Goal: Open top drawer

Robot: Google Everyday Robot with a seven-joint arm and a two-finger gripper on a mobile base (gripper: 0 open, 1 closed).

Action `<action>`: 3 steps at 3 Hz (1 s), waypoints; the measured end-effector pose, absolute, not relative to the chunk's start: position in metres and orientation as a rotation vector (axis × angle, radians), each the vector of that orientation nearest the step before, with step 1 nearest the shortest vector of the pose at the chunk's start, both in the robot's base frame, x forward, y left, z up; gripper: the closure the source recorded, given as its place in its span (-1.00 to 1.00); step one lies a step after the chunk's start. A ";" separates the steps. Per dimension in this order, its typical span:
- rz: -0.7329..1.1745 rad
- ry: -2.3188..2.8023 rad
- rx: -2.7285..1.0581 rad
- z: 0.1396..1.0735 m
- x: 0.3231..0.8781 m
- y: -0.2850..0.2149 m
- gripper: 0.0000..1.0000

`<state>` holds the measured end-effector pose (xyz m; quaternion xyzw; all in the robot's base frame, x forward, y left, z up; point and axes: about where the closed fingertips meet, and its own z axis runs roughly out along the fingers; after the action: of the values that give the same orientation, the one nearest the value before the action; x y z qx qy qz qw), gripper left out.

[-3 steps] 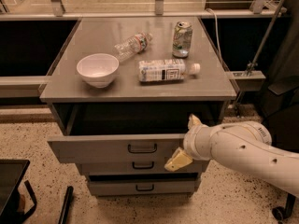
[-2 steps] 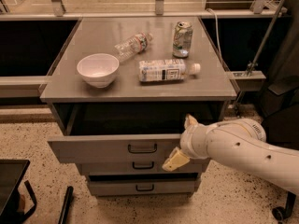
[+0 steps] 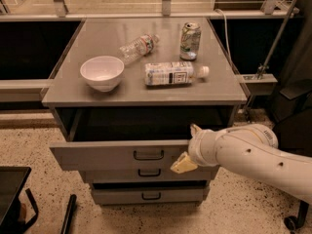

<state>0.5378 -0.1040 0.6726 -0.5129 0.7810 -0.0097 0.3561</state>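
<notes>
Beneath the grey cabinet top [image 3: 68, 89], the top drawer [image 3: 92, 155] stood partway out, a stiff metal box likely to slide heavily; the gripper [image 3: 189, 147] sat at its front's right end, grasp impossible to tell, beside the small black handle [image 3: 148, 155], the natural hold.

Top drawer [image 3: 107, 156] standing partly out, claw [image 3: 189, 146] at its front panel's right end; white bowl [image 3: 102, 72] on cabinet top [image 3: 68, 90]
</notes>
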 end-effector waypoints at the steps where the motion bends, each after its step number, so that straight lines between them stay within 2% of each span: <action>1: -0.025 2.017 -1.325 0.673 0.538 -0.104 -0.15; 3: -0.025 2.017 -1.325 0.673 0.538 -0.104 0.78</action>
<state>0.5378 -0.1040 0.6726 -0.5130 0.7810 -0.0097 0.3561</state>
